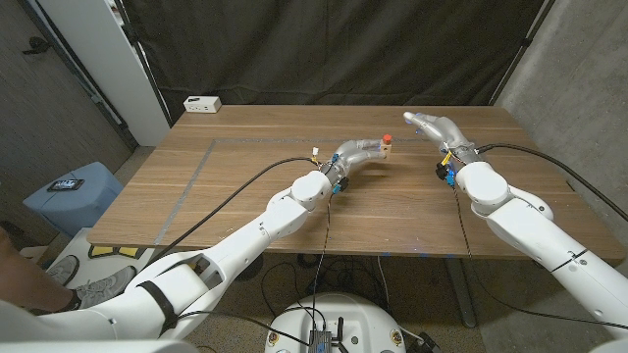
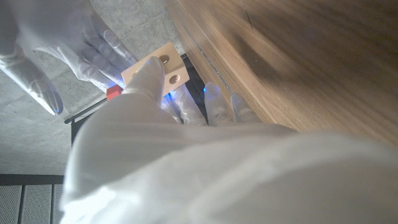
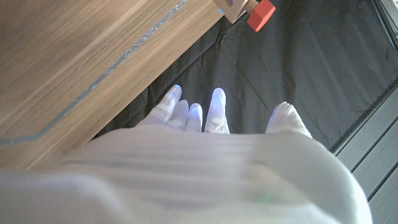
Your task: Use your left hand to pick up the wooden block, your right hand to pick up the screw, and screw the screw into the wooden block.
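My left hand (image 1: 355, 155) holds the small pale wooden block (image 1: 386, 151) just above the middle of the table. In the left wrist view the block (image 2: 155, 67) shows two holes on its face and is pinched by that hand's fingers (image 2: 148, 78). The red-headed screw (image 1: 388, 138) sticks up from the block; its red head (image 2: 113, 93) also shows in the left wrist view. My right hand (image 1: 438, 128) hovers to the right of the block with fingers spread, holding nothing. The right wrist view shows the block (image 3: 234, 7) and the screw's red head (image 3: 261, 15) beyond the right hand's fingers (image 3: 216, 106).
A white box (image 1: 202, 103) sits at the table's back left corner. A thin tape line (image 1: 201, 162) runs across the left part of the table (image 1: 255, 127). A blue stool (image 1: 71, 192) stands off the table's left side. Black cables trail from both wrists.
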`<action>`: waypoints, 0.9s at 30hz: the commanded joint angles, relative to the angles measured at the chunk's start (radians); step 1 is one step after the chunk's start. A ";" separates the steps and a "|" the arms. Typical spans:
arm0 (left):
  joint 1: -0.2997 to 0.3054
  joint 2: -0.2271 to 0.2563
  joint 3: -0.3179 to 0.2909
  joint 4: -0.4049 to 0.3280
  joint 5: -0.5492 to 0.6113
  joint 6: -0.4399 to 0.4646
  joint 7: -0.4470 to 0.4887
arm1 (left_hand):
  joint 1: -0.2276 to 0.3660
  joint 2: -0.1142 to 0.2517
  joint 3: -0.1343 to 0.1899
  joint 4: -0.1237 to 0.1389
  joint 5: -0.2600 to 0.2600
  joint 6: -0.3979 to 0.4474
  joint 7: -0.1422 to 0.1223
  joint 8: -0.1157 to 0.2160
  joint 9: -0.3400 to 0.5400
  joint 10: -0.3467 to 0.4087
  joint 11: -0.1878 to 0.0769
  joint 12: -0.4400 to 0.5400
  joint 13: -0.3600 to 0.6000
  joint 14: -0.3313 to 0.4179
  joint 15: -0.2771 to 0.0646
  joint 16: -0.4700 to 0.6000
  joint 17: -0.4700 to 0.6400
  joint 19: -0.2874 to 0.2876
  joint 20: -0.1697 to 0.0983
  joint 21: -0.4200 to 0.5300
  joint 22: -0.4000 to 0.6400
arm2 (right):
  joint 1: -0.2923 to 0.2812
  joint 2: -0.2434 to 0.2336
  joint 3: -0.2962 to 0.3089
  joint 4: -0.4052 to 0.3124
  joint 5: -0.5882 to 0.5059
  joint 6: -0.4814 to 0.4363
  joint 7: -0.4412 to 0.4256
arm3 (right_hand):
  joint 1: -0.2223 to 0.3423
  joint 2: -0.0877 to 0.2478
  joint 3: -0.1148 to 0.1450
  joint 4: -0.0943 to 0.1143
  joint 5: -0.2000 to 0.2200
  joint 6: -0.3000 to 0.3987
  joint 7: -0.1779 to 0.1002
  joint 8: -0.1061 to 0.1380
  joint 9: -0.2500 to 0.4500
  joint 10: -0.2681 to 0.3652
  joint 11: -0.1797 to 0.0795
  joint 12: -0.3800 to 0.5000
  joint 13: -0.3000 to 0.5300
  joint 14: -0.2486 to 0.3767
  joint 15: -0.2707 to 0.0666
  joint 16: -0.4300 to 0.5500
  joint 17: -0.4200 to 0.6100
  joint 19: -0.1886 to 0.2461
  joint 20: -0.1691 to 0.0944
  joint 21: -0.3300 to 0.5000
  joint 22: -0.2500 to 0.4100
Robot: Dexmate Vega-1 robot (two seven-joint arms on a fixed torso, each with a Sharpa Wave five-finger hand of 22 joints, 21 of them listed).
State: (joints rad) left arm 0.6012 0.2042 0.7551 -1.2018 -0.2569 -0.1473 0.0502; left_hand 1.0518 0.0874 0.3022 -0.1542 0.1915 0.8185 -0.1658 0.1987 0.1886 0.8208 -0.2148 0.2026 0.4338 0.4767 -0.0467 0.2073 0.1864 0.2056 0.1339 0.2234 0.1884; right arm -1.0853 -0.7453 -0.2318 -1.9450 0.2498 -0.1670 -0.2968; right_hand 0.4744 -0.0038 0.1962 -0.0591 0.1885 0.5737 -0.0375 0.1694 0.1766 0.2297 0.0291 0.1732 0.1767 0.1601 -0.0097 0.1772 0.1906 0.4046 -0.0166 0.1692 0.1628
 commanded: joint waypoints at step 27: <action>0.016 0.013 0.006 -0.044 0.003 0.040 0.027 | -0.002 0.006 0.004 0.002 0.008 -0.005 0.008 0.000 0.005 0.008 0.003 0.007 0.005 0.002 -0.051 0.004 0.001 0.001 0.004 0.002 0.006 | -0.025 0.092 -0.040 0.141 0.242 0.306 0.065 | -0.184 0.074 -0.041 0.068 0.007 -0.137 -0.050 0.000 -0.002 -0.277 -0.048 -0.002 0.000 -0.292 0.036 -0.003 0.001 -0.314 0.049 0.001 0.004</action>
State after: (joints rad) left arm 0.6166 0.2141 0.7580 -1.2401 -0.2571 -0.1152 0.0776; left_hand 1.0495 0.0895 0.3028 -0.1536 0.1928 0.8148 -0.1626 0.1908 0.1889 0.8220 -0.2118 0.2025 0.4333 0.4767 -0.0466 0.2073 0.1864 0.2055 0.1338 0.2234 0.1884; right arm -1.1080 -0.6675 -0.2551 -1.8301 0.4359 0.0985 -0.2613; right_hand 0.3058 0.0698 0.1566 0.0013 0.1886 0.4528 -0.0845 0.1694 0.1720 -0.0263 -0.0230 0.1732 0.1769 -0.1073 0.0179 0.1776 0.1905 0.1097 0.0258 0.1692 0.1639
